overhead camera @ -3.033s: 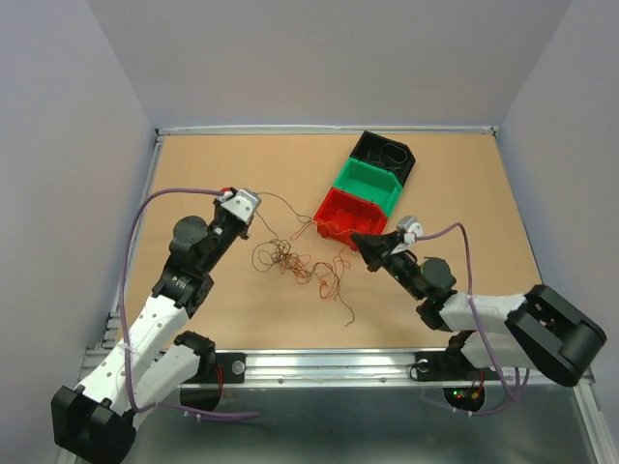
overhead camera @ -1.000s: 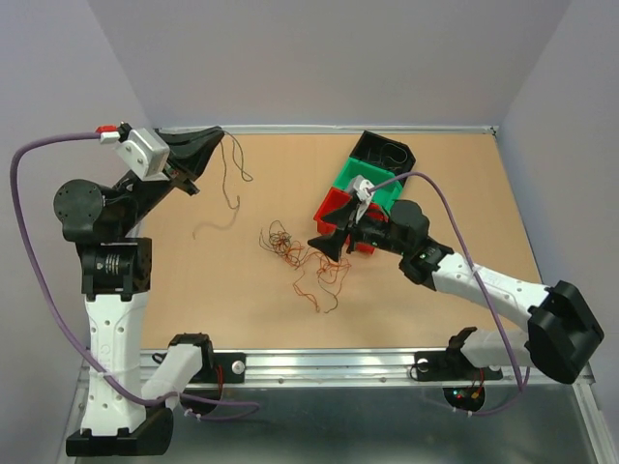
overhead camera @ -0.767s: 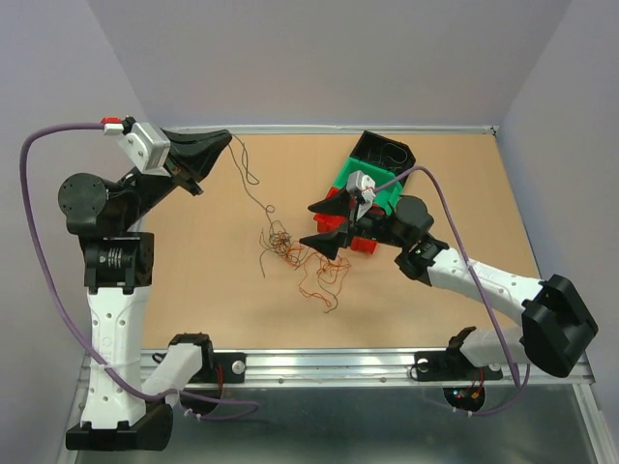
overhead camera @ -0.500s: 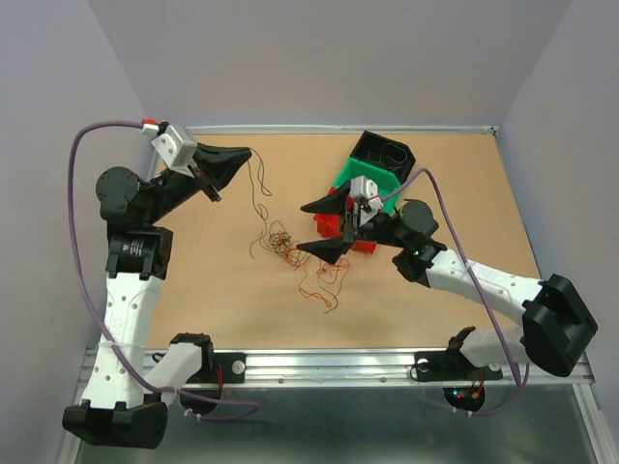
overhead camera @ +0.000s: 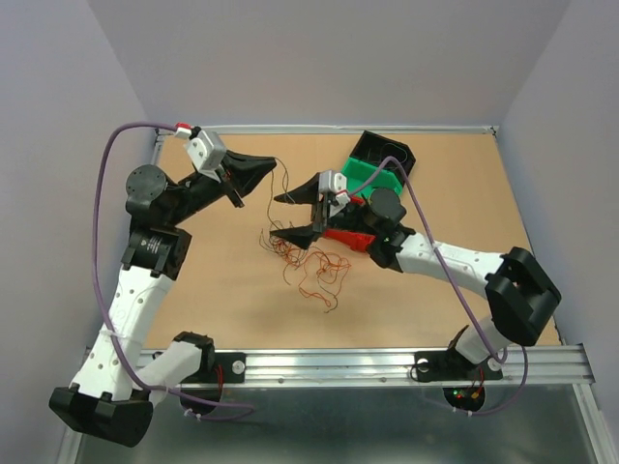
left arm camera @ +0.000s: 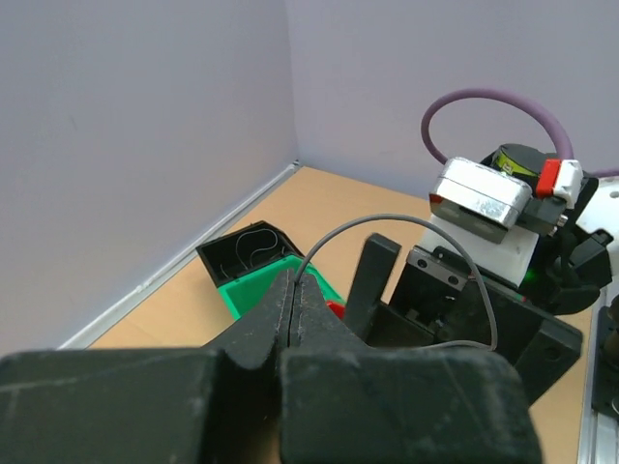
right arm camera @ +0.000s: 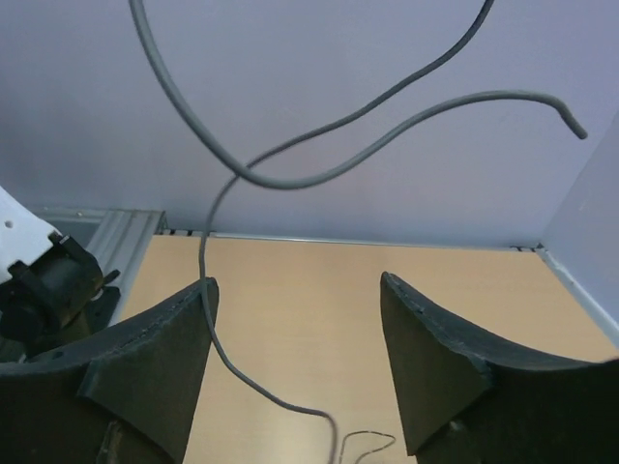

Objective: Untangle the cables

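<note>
While the left fingers [left arm camera: 276,324] are pressed shut on one grey cable [left arm camera: 387,219], the right fingers [right arm camera: 145,367] stand wide, a strand dangling just beside one. A second ago the left arm sat nearer the 10 o'clock corner. The tangle [overhead camera: 311,263] lies mid-worktop [overhead camera: 464,193], with bins [overhead camera: 372,143] at 1 o'clock and bare board toward 7.

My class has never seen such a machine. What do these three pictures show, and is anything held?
Two robot arms stand at a table's edge, each ending in a two-finger pincer. One picture looks down from above; the others come from a camera on each wrist. On the table lies a tangle of thin curly cables, beside three coloured bins. The left pincer is shut on one grey cable. The right pincer is open and empty, that cable dangling before it.
</note>
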### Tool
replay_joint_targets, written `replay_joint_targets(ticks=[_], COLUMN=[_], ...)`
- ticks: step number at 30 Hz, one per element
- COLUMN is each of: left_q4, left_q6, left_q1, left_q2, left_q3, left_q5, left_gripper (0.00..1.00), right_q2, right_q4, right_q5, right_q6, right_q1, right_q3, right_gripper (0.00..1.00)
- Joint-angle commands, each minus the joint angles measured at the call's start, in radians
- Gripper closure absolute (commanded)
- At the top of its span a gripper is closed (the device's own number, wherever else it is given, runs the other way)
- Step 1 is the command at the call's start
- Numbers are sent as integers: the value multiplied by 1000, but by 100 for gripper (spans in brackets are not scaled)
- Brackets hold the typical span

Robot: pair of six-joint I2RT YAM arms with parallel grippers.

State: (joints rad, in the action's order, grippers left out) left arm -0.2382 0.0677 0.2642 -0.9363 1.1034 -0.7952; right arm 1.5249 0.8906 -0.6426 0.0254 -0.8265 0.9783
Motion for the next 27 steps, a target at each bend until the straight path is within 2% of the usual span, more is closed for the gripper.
replay_joint_targets(ticks=[1,3,4,6,7,12,15,17,21,23,25,27], left_q4=[-6,7,11,23,28,60,77,92,137,154,152,152], left_q6=[-19,-23,-32,-42,-52,-97,-117,-129,-157,-175,-193,-201], left_q1=[13,13,12,12,12,12,6,4,7,12,21,21], left_q2=[-28,-51,-58,-71,-76,-139,-211,-257,-393,-432,-446,-458], left_q3=[24,35,39,50,52,81,101,114,134,130,113,92], left_q5=[45,80,94,129,166,322,362,355,232,154,136,122], left_gripper=[100,100,100,100,100,100,100,100,100,100,100,100], right_q2=[43,50,46,37,29,-52,-130,-164,-219,-215,-190,-172], right_q4=[54,56,56,57,59,61,61,61,61,62,65,73], right_q5=[-37,-54,-52,-39,-37,-28,1,43,141,201,236,346], right_q6=[-41,-33,-30,-28,-28,28,48,59,65,76,80,97], right_q1=[-13,-17,-19,-20,-22,-22,-20,-22,-20,-20,-20,-20], right_q3=[94,88,83,59,48,-24,-64,-92,-87,-52,-24,13], right_gripper=[35,50,73,97,100,100,99,99,99,100,99,99])
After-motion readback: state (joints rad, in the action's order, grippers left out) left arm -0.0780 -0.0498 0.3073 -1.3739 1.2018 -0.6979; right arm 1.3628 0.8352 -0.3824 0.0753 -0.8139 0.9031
